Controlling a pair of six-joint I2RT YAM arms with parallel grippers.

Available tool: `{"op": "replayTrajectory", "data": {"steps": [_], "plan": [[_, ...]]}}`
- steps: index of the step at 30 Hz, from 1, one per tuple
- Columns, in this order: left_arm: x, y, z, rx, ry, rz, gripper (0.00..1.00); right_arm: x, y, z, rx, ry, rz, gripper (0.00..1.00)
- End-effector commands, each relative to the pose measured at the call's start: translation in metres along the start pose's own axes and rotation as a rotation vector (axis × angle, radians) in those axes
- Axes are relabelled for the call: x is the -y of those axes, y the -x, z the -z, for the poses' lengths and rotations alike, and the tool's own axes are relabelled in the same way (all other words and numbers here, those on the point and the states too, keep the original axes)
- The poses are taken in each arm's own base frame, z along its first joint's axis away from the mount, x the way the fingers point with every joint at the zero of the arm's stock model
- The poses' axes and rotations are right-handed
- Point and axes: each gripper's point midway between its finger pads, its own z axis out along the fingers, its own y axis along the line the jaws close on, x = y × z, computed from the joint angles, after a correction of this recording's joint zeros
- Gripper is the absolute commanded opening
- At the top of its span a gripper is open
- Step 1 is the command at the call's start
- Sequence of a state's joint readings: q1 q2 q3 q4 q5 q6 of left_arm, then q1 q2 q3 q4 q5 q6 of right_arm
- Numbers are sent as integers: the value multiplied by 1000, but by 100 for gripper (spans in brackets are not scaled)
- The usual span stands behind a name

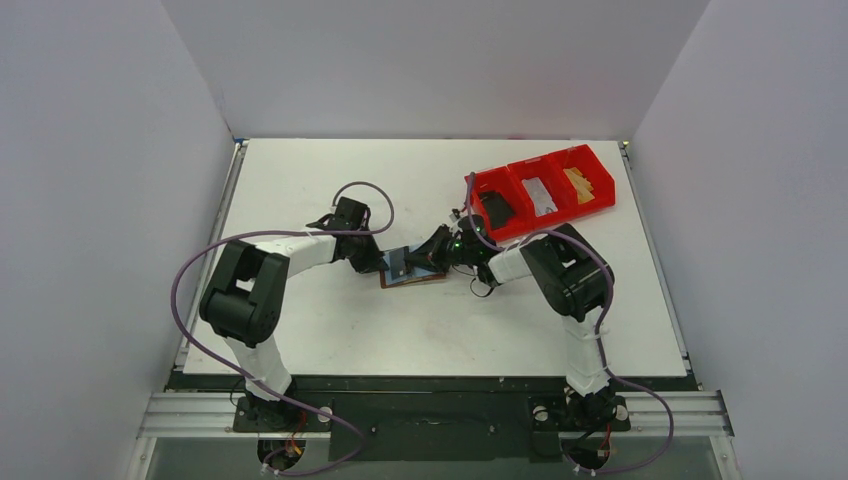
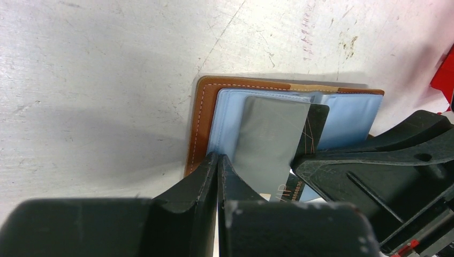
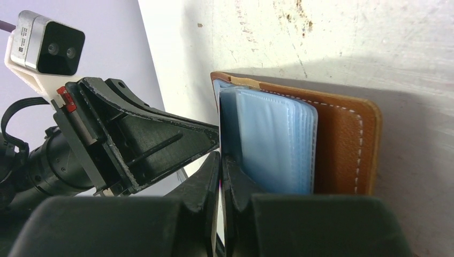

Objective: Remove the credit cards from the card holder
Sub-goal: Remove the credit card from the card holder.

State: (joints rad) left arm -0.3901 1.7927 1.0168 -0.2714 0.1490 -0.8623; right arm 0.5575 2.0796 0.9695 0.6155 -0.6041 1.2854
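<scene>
The card holder (image 2: 199, 123) is a brown grained-leather bifold w/ pale stitching and rounded corners, laid open on a scuffed white table (image 1: 330, 180). Inside, glossy pale-blue plastic sleeves (image 3: 273, 139) are stacked. A black card (image 2: 317, 126) w/ thin line print is seen sticking partway out, grey where its cloudy sleeve covers it.

The left gripper (image 2: 218, 168) is closed tight, tips at the holder's sleeve edge beside the card; whether anything is pinched can't be told. The right gripper (image 3: 221, 166) is also closed, tips at the holder's opposite side by the card; a grip isn't confirmed.

Beyond the holder, a red bin (image 1: 604, 183) w/ 3 compartments holds a black item (image 1: 497, 210), a grey item (image 1: 541, 195) and tan pieces (image 1: 579, 183).
</scene>
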Motion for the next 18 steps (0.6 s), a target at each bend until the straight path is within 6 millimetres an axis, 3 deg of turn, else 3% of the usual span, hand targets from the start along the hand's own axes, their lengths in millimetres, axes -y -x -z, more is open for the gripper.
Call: {"op": "replayTrajectory", "data": {"steps": [1,9,18], "plan": [[-42,-21,-13,-58,172,-1,0,-23,13,4,40,85,49,0],[-42,-21,-12,-55,175,-3,0,-2,15,14,40,-41,123,0],[-42,-20,-11,-56,170,-5,0,3,22,30,55,-119,212,0]]}}
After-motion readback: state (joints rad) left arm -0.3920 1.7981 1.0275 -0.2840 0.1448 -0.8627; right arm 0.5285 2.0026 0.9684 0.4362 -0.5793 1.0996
